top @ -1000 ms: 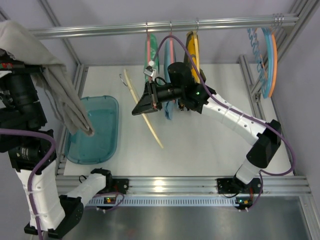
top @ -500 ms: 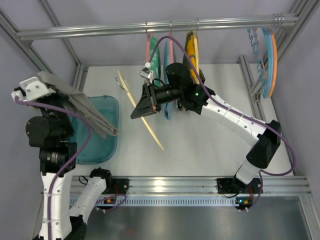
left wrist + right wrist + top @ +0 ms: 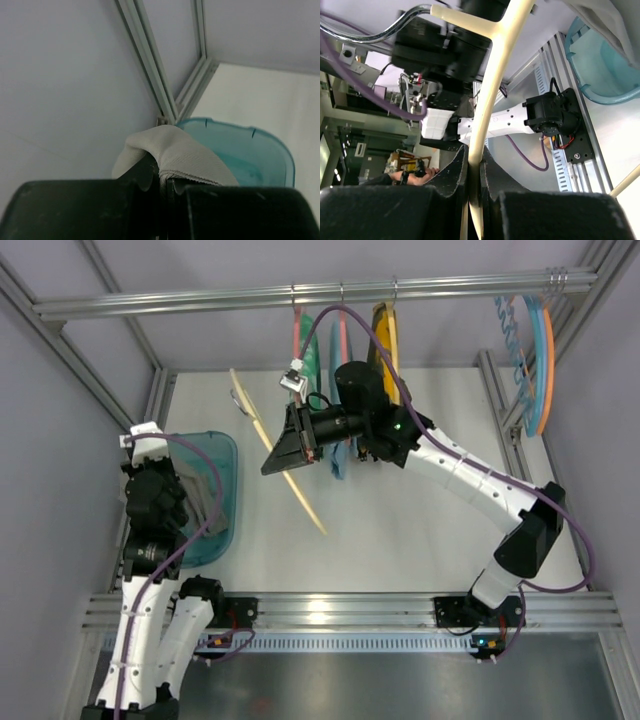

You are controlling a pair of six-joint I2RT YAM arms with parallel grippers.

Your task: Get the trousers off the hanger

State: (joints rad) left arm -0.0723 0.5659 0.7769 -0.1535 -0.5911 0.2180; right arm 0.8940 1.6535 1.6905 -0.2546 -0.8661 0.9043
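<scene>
At the far left, the left gripper (image 3: 161, 172) is closed on a fold of the small soft grey cloth trousers (image 3: 175, 150), which are off the hanger and trail down into the translucent teal plastic tub (image 3: 233, 490) on the left of the surface (image 3: 400, 530). The cloth looks light and limp. It should drape and bunch instead of holding any shape, so a pinch on a doubled fold, as here, seems the safest hold.

Towards the middle, the right gripper (image 3: 474, 165) is clamped on the thin cream-beige oval hoop hanger (image 3: 492, 85), holding it slanted above the surface, its small metal hook (image 3: 240, 400) at the far-left end. It looks stiff and light.

Just behind and right of that gripper, a green garment (image 3: 312, 350) on a pink hanger and a yellow-and-black patterned garment (image 3: 385, 335) on a yellow one hang from the far metal rail (image 3: 200, 300). They crowd the right arm's wrist. At the far right, orange and blue hangers (image 3: 540, 350) hang close together.
</scene>
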